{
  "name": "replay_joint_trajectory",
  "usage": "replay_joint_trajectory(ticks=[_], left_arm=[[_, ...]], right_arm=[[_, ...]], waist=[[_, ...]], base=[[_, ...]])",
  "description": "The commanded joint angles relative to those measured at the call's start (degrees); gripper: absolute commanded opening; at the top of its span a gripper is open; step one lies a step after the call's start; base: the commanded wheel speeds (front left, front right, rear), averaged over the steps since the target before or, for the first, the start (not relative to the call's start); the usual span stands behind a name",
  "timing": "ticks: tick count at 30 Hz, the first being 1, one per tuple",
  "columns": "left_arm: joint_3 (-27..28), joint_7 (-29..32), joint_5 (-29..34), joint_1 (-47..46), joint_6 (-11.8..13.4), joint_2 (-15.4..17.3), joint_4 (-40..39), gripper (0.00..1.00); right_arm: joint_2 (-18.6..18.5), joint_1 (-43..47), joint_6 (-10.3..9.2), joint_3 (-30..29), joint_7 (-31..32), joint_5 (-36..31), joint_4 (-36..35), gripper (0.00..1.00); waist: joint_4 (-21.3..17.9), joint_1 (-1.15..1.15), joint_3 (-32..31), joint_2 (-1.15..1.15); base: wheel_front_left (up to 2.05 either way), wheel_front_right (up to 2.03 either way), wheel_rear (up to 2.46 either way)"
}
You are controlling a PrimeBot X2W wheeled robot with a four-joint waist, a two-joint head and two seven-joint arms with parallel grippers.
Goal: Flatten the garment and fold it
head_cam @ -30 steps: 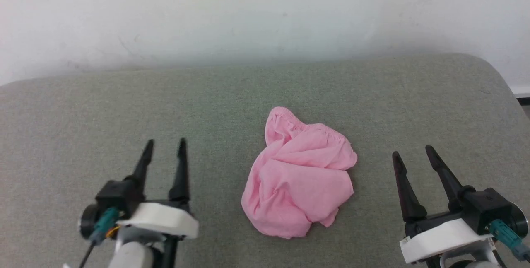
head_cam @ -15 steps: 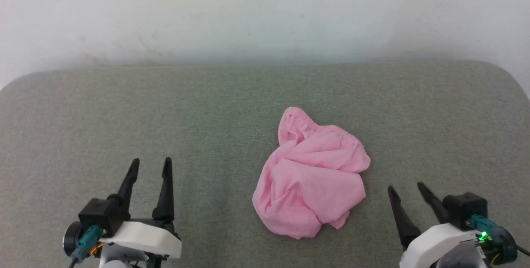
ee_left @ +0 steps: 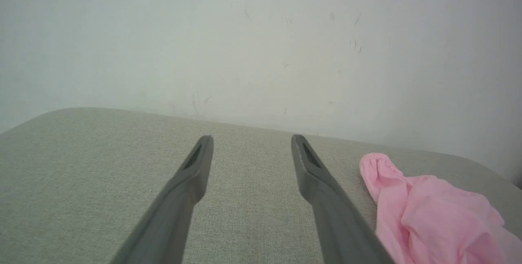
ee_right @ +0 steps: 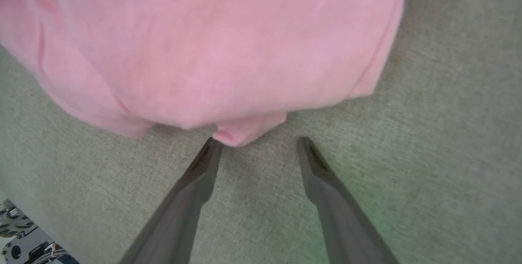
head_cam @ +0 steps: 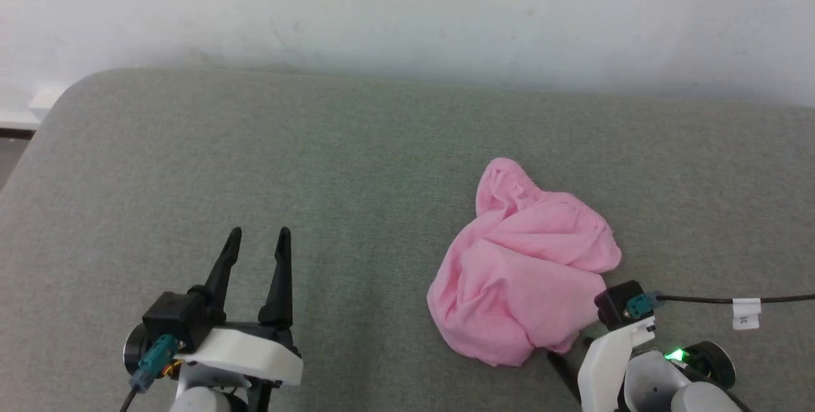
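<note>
The garment point(head_cam: 528, 265) is a crumpled heap of pink cloth on the grey-green padded surface point(head_cam: 318, 157), right of centre in the head view, with its gathered waistband at the far end. My right gripper point(ee_right: 257, 140) points down at the heap's near right edge, open. A small pink fold point(ee_right: 240, 133) lies just beyond the left fingertip point(ee_right: 210, 147), and nothing sits between the jaws. My left gripper point(head_cam: 258, 234) hovers open well to the left of the garment point(ee_left: 428, 215), over bare surface, its fingers point(ee_left: 195, 174) spread.
A pale wall point(head_cam: 407, 11) rises behind the surface. The surface's rounded far left corner point(head_cam: 70, 90) drops to the floor. A black cable with a white tag point(head_cam: 745, 311) runs right from the right wrist housing point(head_cam: 611, 351). Robot base parts point(ee_right: 20, 247) show past the near edge.
The head camera has turned left, so the whole picture slid right. My right gripper has tipped fingers-down and closed in on the garment's near right edge. The left gripper stays open beside it.
</note>
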Motion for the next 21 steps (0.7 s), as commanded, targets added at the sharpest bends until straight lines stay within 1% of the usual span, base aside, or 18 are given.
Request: replay_joint_trajectory(ticks=[1, 4, 8, 9, 10, 11, 13, 16, 19, 21], left_arm=[[0.10, -0.27, 0.43, -0.90, -0.46, -0.36, -0.15, 1.00], [0.35, -0.27, 0.89, -1.10, -0.77, -1.00, 0.09, 1.00], [0.86, -0.27, 1.31, -1.07, -1.20, -1.75, 0.58, 1.00], [0.87, -0.27, 1.48, -1.08, -1.38, -1.89, 0.76, 1.00], [0.77, -0.27, 1.82, -1.16, -1.62, -1.94, 0.89, 1.00], [0.75, -0.27, 1.96, -1.26, -1.79, -2.08, 1.07, 1.00], [0.78, -0.27, 2.43, -1.65, -2.05, -2.24, 1.13, 1.00], [1.13, -0.27, 2.99, -1.78, -2.26, -2.37, 1.44, 1.00], [1.74, -0.27, 3.33, -1.34, -2.31, -2.48, 1.70, 1.00], [2.03, -0.27, 3.58, -0.96, -2.26, -2.57, 1.81, 1.00]], right_arm=[[-0.13, -0.81, -0.04, 0.53, 0.25, 0.42, 1.14, 1.00], [-0.34, -2.34, -0.04, 1.84, -0.56, 1.55, 4.26, 1.00], [-0.42, -4.38, -0.04, 4.34, -3.17, 2.96, 7.74, 1.00], [-0.34, -4.61, -0.04, 5.05, -3.22, 3.73, 9.00, 0.53], [-0.28, -4.83, -0.04, 5.62, -3.34, 4.59, 10.08, 0.22], [-0.34, -5.12, -0.04, 6.23, -3.60, 5.25, 10.94, 0.00], [-0.51, -5.70, -0.04, 7.57, -4.42, 6.68, 11.87, 0.00], [-1.85, -7.14, -0.04, 8.17, -8.96, 5.95, 10.91, 0.00], [-2.87, -7.87, -0.04, 5.64, -14.54, 3.36, 9.08, 0.00], [-3.10, -7.80, -0.04, 2.38, -17.75, 1.42, 7.09, 0.00]], waist=[[1.14, 0.00, 0.97, 0.00], [1.43, 0.00, 1.30, 0.00], [0.97, 0.00, 1.58, 0.00], [0.80, 0.00, 1.42, 0.00], [0.68, 0.00, 1.38, 0.00], [0.54, 0.00, 1.43, 0.00], [0.19, 0.00, 1.41, 0.00], [-0.64, 0.00, 1.12, 0.00], [-1.79, 0.00, 0.49, 0.00], [-2.58, 0.00, 0.24, 0.00]], base=[[0.00, 0.00, 0.00], [0.00, 0.00, 0.00], [0.00, 0.00, 0.00], [0.00, 0.00, 0.00], [0.00, 0.00, 0.00], [0.00, 0.00, 0.00], [0.00, 0.00, 0.00], [0.00, 0.00, 0.00], [0.00, 0.00, 0.00], [0.00, 0.00, 0.00]])
